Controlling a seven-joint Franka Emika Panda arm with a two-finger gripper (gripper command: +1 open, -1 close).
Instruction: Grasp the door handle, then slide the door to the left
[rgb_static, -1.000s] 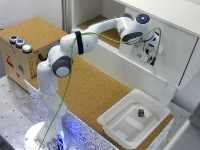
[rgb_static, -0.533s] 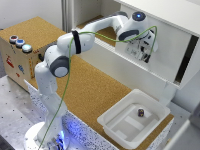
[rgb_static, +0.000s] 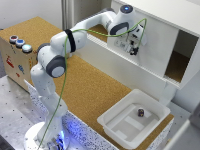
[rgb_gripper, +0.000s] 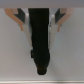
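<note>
1. Nearest in the exterior view: arm base, then a shallow white tray (rgb_static: 131, 120) on the cork counter (rgb_static: 95, 92), a small dark item inside it. Not part of the job.
2. Further back: the gripper (rgb_static: 134, 48) is up against the door (rgb_static: 150, 37), a big smooth white panel covering the cabinet (rgb_static: 170, 10) opening's middle part as the exterior view shows it; dark gap open on that view's right.
3. Wrist view: the door handle (rgb_gripper: 40, 37) reads as a dark bar on the white face, w/ the fingers (rgb_gripper: 19, 19) on either side. Jaws closed around it, pinching now.
4. Handling, judged: the panel is rigid, prob. light, smooth, so no grip on the face itself. The handle is the only hold; it is small and hard, so clamp it squarely mid-length.
5. The pull should run along the track, leftward, w/o twisting, or the door may bind or the pads slip off.
</note>
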